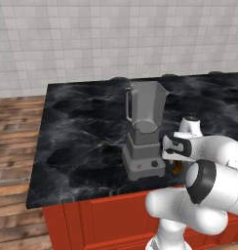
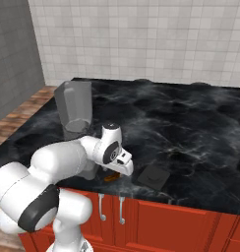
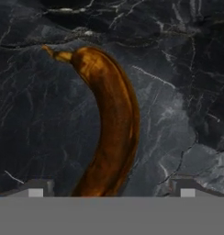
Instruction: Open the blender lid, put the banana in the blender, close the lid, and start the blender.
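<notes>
Left base view: The blender (image 1: 143, 139) stood upright on the black marble bench (image 1: 77, 136), near its front edge. The jar was uncapped, its rim open at the top, and its handle faced the left side. The red button and black knob on the base faced the front edge. The white arm reached down just beside the right side of the blender base. A small orange patch of the banana (image 1: 176, 169) showed under the wrist, lying on the bench close to the front edge, just right of the blender base. The tool itself was visible just right of the blender base in this view.

Right base view: The blender (image 2: 74, 115) stood at the left part of the bench (image 2: 191, 128), partly covered by the arm. The lid (image 2: 152, 176) lay flat on the bench near the front edge, to the right of the blender and apart from it. The banana (image 2: 111, 177) showed as a short orange sliver beneath the hand, between the blender base and the lid, touching neither as far as could be told. The hand was lowered directly over it. The red cabinet (image 2: 161, 221) fronts sat below the bench edge.

Hand view: The banana (image 3: 109, 133) lay on the bench (image 3: 36, 119), its curved body running from the top left down to the bottom centre, stem end at the upper left. The tool (image 3: 111, 192) was released, its two fingertips (image 3: 36, 189) standing wide apart on either side of the fruit's lower end, not touching it.
</notes>
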{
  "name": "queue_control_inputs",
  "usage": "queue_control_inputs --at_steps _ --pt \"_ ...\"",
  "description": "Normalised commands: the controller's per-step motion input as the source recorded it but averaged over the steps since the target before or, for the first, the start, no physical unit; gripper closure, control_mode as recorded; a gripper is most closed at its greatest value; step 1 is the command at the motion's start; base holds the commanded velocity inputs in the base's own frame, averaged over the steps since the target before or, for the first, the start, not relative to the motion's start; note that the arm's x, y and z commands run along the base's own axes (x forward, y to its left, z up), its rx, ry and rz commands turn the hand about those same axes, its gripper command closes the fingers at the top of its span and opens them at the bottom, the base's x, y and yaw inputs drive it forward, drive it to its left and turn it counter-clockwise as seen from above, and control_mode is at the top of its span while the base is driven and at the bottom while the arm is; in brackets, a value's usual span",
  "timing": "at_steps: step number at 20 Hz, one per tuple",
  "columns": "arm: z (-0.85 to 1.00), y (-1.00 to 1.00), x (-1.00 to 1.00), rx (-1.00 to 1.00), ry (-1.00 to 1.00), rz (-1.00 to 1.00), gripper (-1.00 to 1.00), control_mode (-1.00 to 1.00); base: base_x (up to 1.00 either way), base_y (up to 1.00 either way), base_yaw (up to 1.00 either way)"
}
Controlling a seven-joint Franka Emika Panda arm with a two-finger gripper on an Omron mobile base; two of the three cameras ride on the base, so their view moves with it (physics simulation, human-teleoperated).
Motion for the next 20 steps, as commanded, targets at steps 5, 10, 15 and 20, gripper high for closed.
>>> queue_control_inputs --at_steps 5,10,15,20 --pt "-0.20 0.00 0.17 0.00 0.01 0.01 -1.00 -1.00 0.00 0.00 0.00" --pt "-0.23 0.03 0.07 0.00 0.00 0.01 1.00 -1.00 0.00 0.00 0.00" --pt "-0.31 0.31 0.15 0.00 0.02 0.00 1.00 -1.00 0.00 0.00 0.00" --pt "-0.17 0.02 0.10 0.04 0.00 0.01 1.00 -1.00 0.00 0.00 0.00"
